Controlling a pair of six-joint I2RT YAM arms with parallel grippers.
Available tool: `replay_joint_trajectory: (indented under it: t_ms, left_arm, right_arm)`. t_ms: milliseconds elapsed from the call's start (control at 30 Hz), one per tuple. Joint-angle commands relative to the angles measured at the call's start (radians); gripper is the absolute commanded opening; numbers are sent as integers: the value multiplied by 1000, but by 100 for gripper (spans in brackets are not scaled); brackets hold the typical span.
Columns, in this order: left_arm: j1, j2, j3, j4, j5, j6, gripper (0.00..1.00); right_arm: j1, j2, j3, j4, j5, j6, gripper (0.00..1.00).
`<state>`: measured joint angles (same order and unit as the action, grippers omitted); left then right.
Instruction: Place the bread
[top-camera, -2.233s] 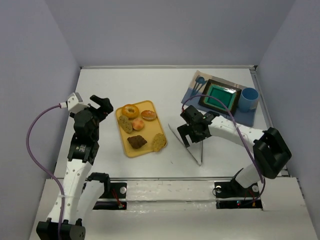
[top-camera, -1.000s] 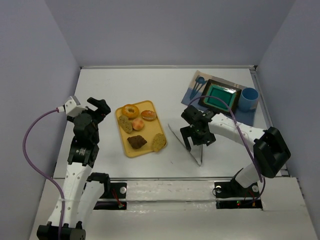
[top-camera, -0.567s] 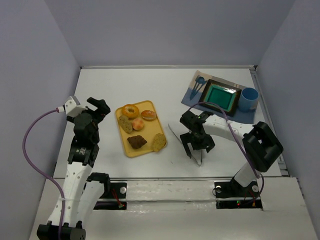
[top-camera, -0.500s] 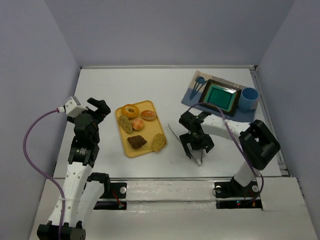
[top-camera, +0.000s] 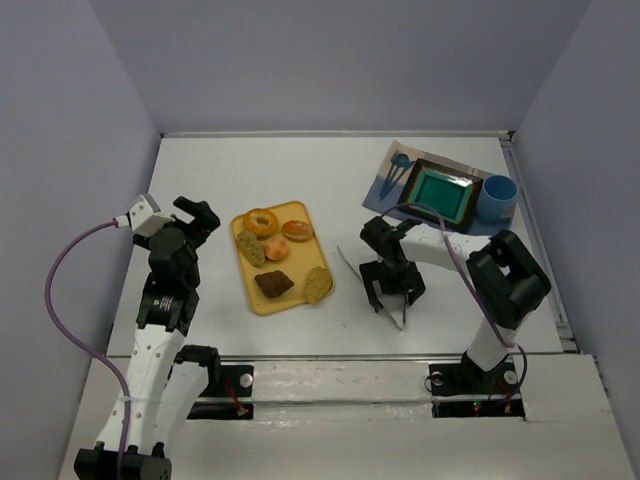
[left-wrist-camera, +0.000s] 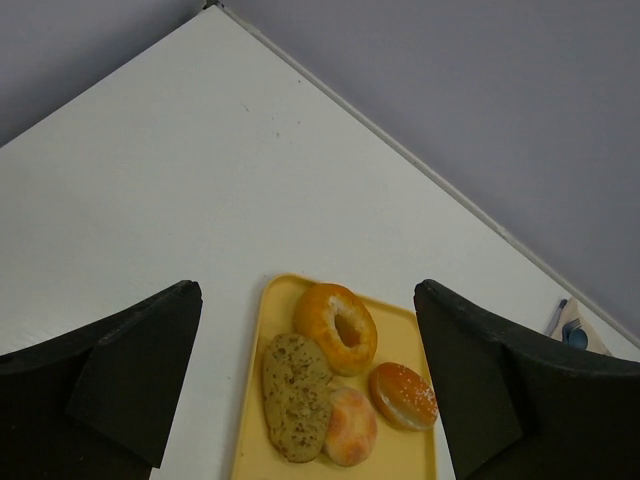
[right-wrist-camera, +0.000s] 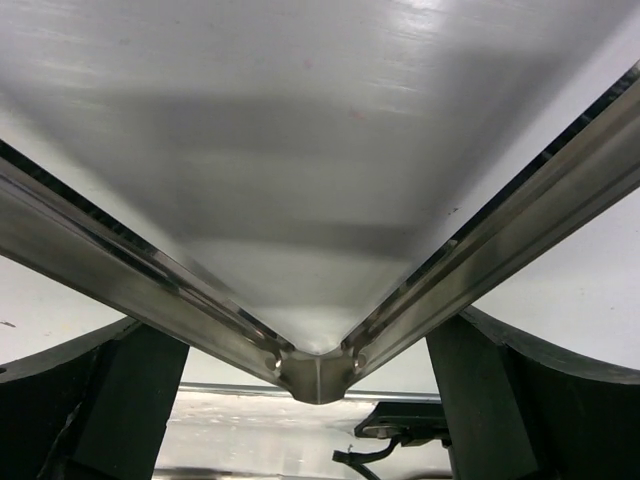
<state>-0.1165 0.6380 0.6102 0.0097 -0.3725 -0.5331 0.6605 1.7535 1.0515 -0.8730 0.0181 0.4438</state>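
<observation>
both spread wide: left tool (top-camera: 198, 213) hovers, right tool (top-camera: 390, 300) straddles the tongs (right-wrist-camera: 318, 370); pinch squarely across both blades before heading left for the bread (top-camera: 273, 284).

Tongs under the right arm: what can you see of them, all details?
The tongs are shiny steel: two flat arms joined at a riveted hinge and spread in a V. They lie on the white table, right of the yellow tray, with the hinge toward the near edge. The right tool hangs open over them, a finger on either side, hiding most of one arm from above. Contact cannot be judged.
</observation>
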Motion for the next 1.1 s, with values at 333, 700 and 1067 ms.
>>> replay_joint_trajectory:
  t_ms: [333,700,1067]
  left_arm:
    - [-2,-11,-17,65,-6,5,99]
    - [-2,-8,-18,70,-6,-1,99]
    - [-2,-11,-17,67,-2,-1,99]
  right_arm:
    - [-18,-8,-134,377,169,79,100]
    - [-18,-60,-266,598,298,168,100]
    - [2,-51,-314,661,373,205,73]
